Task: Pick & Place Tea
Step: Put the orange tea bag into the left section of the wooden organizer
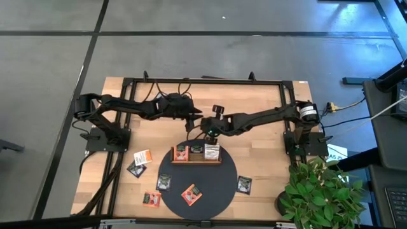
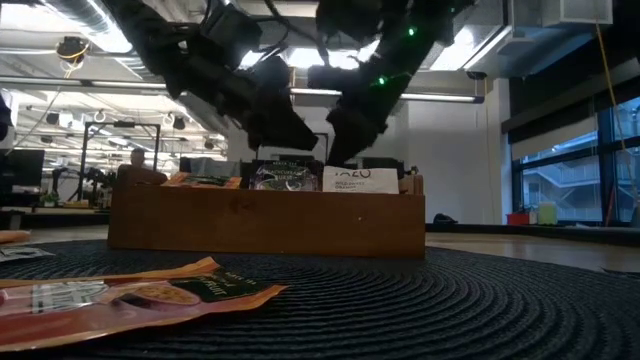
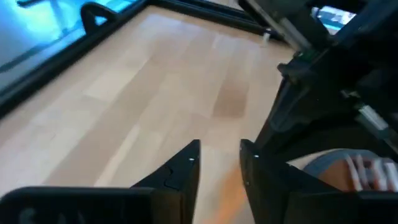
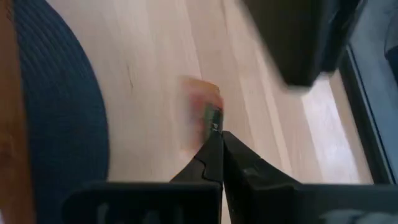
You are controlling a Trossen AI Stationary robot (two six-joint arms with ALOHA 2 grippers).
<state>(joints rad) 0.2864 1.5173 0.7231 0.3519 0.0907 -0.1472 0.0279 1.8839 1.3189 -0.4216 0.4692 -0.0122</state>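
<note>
Right hand (image 4: 219, 134), fingers pressed together, pinches the edge of an orange-red tea sachet (image 4: 202, 112) and holds it above the bare tabletop (image 1: 254, 102), just behind the wooden tray (image 1: 196, 160). Left hand (image 3: 219, 155) hovers close beside it with its fingers parted and nothing between them. Wooden tray stands on the far part of the round dark mat (image 1: 216, 184) and already carries sachets upright in its three compartments: an orange-red one (image 1: 182, 151), a dark one (image 1: 197, 151) and a white one (image 1: 212, 151). Loose sachets lie flat nearer the front: one orange-red (image 1: 191, 194) and one dark (image 1: 164, 181) on the mat, and others on the tabletop to either side of it, among them a dark sachet (image 1: 244, 185) on the right. Potted plant (image 1: 318, 191) stands at the right front corner. Judged from its look, each sachet is light, thin and limp, with a smooth wrapper that could slip; a pinch across one free edge or corner, well onto the wrapper, suits it best, since a flat sachet offers little height to grip.
</note>
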